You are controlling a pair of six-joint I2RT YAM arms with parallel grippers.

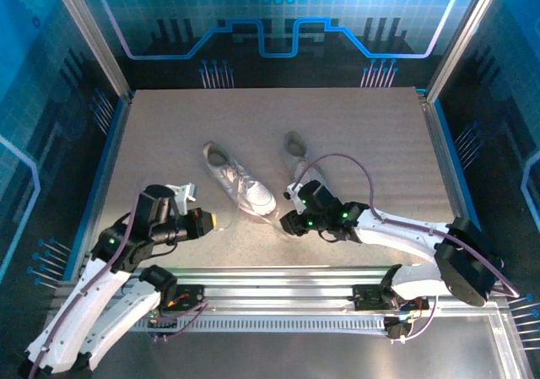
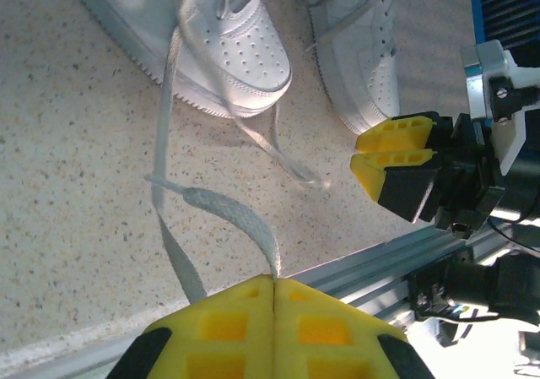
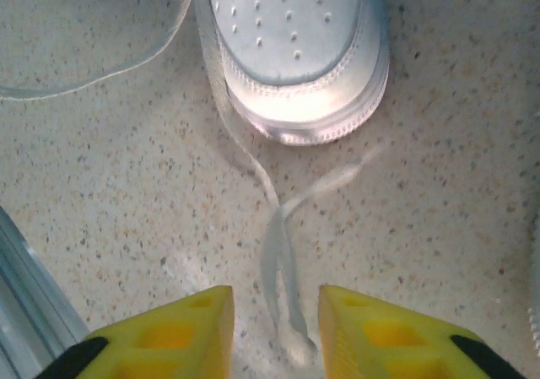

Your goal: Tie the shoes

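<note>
Two white shoes lie mid-table, the left shoe (image 1: 239, 185) and the right shoe (image 1: 297, 161), toes toward me. My left gripper (image 1: 213, 220) (image 2: 276, 279) is shut on a flat white lace (image 2: 232, 214) that runs up to the left shoe (image 2: 240, 54). My right gripper (image 1: 287, 224) (image 3: 274, 299) stands open just short of a shoe toe (image 3: 295, 50). A folded lace end (image 3: 283, 261) lies loose on the table between its fingers. The right gripper's fingers (image 2: 396, 134) also show in the left wrist view, next to the right shoe (image 2: 363, 50).
The speckled tabletop (image 1: 371, 134) is bordered by a metal rail (image 1: 278, 282) at the near edge, close behind both grippers. Blue-lit enclosure walls and frame posts (image 1: 89, 37) ring the table.
</note>
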